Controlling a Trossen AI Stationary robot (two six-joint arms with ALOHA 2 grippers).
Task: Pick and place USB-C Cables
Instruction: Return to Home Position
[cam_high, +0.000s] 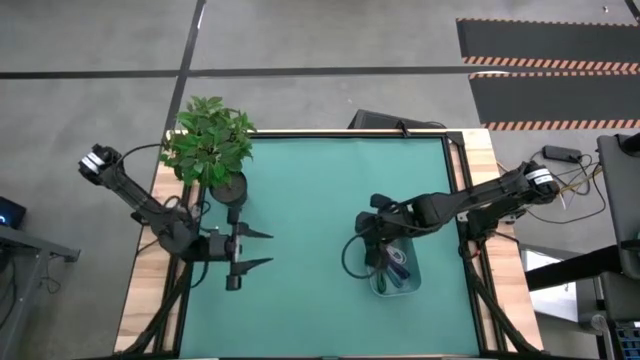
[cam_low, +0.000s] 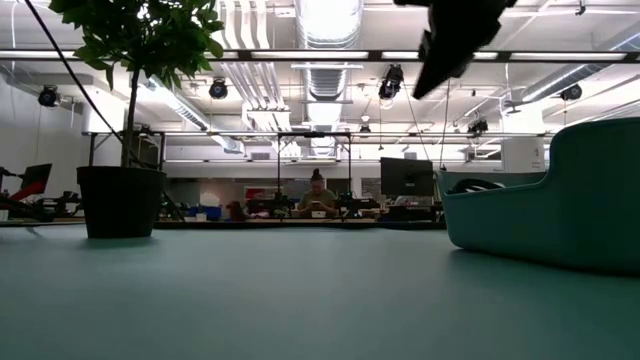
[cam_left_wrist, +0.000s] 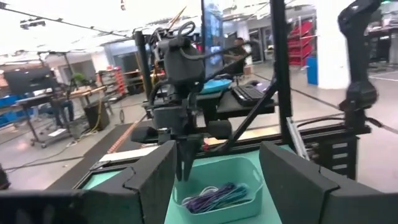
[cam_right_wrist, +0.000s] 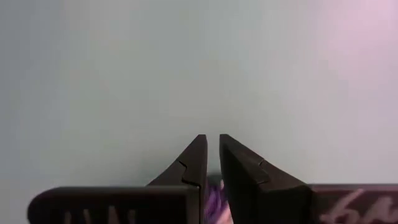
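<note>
Nearest to us, the left tool (cam_high: 268, 249) hung well above the left side of the green worktop (cam_high: 310, 200), its two fingers spread wide and holding nothing. It was on the move.

Farther across, seen between those fingers, sat the pale blue-green bin (cam_left_wrist: 247, 177) with the USB-C Cables (cam_left_wrist: 214, 196) lying inside it. We saw a loose heap of violet and blue strands with a paler one among them. We could not count the bundles, nor tell whether any strand lay over the rim. No cable showed on the worktop outside the bin.

Directly above the heap hung the right tool (cam_left_wrist: 185, 171), pointing down, its fingers pressed almost together with only a slit between them. As far as we could tell they pinched nothing, though the right wrist view showed violet cable just beyond the tips.

That closeness was the risk we judged most likely: if the arm swung sideways toward home before lifting, the tips could hook a loop and drag a bundle out, or knock the bin's wall and shift the bin. A loop of black wiring (cam_high: 349, 258) beside the bin might also catch the rim.

Beyond stood the potted plant (cam_high: 208, 140) at the far left corner, close beside the left arm.
</note>
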